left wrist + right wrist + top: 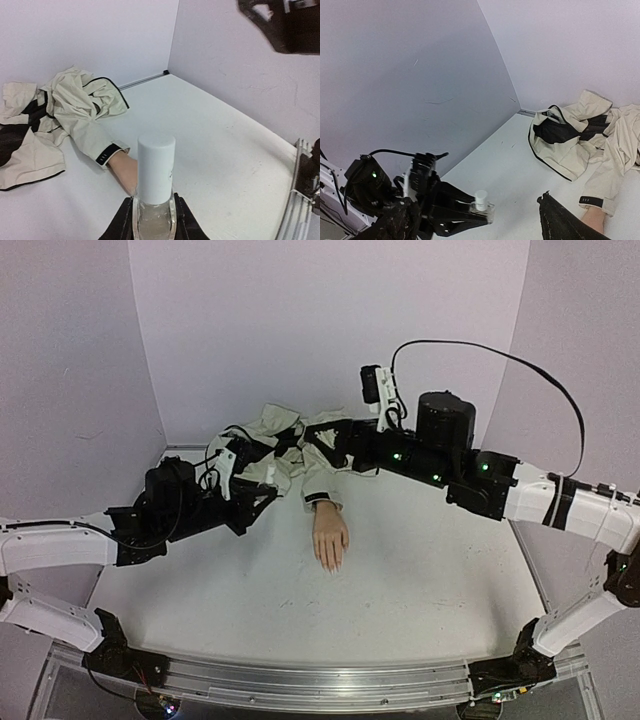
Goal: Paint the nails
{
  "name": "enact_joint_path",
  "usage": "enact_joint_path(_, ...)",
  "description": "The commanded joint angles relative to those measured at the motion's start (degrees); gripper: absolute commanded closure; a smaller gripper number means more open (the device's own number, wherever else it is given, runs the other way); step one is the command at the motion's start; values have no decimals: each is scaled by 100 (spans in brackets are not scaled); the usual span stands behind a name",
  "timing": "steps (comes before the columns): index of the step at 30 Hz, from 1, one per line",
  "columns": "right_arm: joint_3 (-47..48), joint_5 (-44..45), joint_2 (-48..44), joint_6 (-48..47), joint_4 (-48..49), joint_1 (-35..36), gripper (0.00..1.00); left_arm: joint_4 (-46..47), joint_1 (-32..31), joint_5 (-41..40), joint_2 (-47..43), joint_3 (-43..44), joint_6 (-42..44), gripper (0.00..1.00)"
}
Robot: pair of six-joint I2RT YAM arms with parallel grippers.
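The nails (330, 563), too small to make out one by one, sit at the fingertips of the mannequin hand (330, 535). It lies flat near the middle of the table (440, 570), its fingers pointing toward the arms' bases and its wrist running into the cream sleeve (322, 485) of a crumpled jacket (270, 430). Off to the hand's side, the left gripper (153, 222) pinches a small bottle (154, 212) upright by its glass body, with the white cap (156, 167) on. The right gripper (320, 438) hangs over the jacket, its fingers (562, 220) spread wide with nothing between them. We judge the step in hand to be getting the cap off. To do it well, we bring the spread fingers squarely down over the cap and close on the cap alone, clear of the glass and of the left fingers. We keep the left grip firm and the bottle upright while we twist. We lift straight up, since a brush probably hangs beneath the cap, and carry it to the nails without dripping on the sleeve.
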Motion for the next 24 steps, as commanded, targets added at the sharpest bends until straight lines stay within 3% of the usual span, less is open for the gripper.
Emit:
enact_joint_path(1,-396,-1906,87,-149,250,-726,17,-46,42,1102,-382,102,-527,100)
enact_joint_path(8,-635,-5217,324,-90,1649,-870,24,-50,163,3370,-196,401,-783,100)
enact_joint_path(13,-554,-5887,666,204,2110,-785,32,-28,161,4412,42,639,-909,100)
enact_joint_path(24,-352,-5975,981,260,2235,-700,57,81,160,4888,148,818,-886,100)
